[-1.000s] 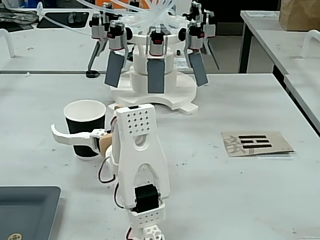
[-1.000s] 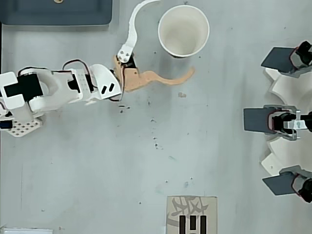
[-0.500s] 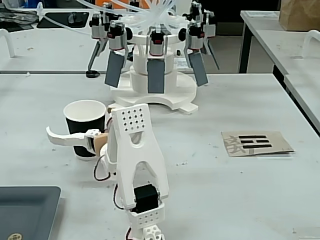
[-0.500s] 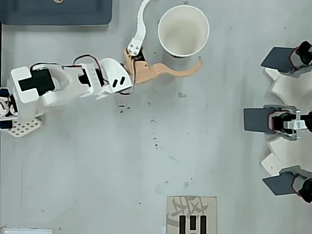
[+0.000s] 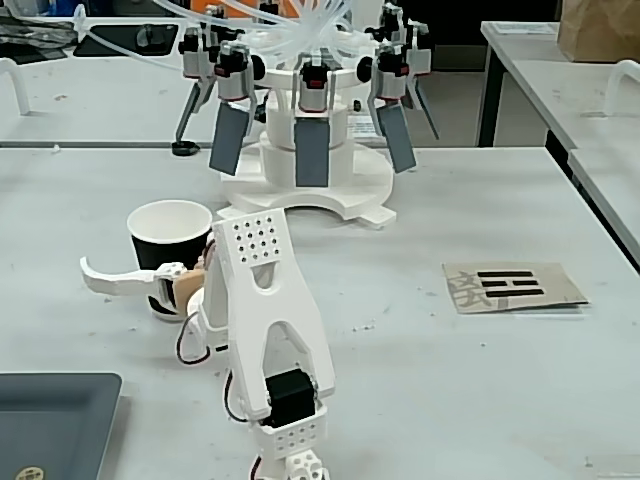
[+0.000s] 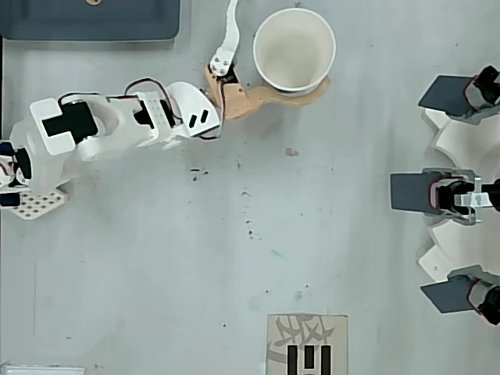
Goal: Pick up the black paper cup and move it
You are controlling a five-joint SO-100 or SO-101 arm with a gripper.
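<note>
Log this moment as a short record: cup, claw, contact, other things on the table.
cup: black paper cup, upright, empty, white inside
claw: open, one white finger on one side of the cup, tan finger on the other
contact: tan finger against the cup's base in the overhead view; white finger apart from it
lifted: no, cup stands on the table
other: printed card, dark tray, white machine with grey paddles

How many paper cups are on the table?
1. The black paper cup stands upright near the table's left side in the fixed view, between the open gripper's fingers. No other cup shows.
</note>
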